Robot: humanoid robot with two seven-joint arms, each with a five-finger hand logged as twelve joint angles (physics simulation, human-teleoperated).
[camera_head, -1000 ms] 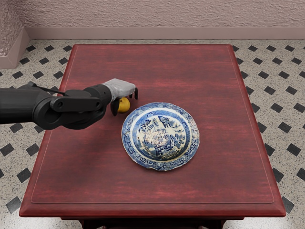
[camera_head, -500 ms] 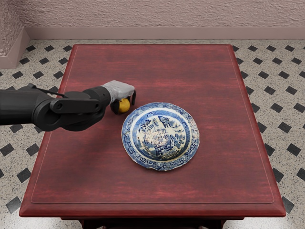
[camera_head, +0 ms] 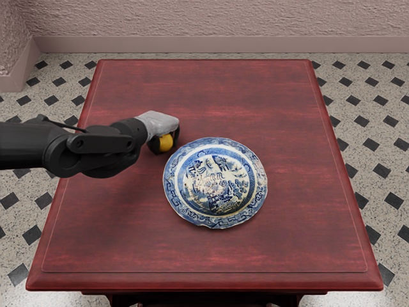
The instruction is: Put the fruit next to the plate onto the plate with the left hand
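Observation:
A small yellow fruit (camera_head: 166,142) lies on the red table just left of the blue-and-white patterned plate (camera_head: 215,181). My left hand (camera_head: 163,135) comes in from the left edge and covers the fruit from above. Its dark fingers are curled around the fruit, which still sits low at table level beside the plate's upper-left rim. The fruit's front shows between the fingers below the grey palm. The right arm is out of view.
The red wooden table (camera_head: 211,96) stands on a checkered floor. A bare stretch of tabletop lies behind and in front of the plate.
The hand has lowered onto the fruit and its fingers have drawn in around it. The fruit and plate have stayed in place.

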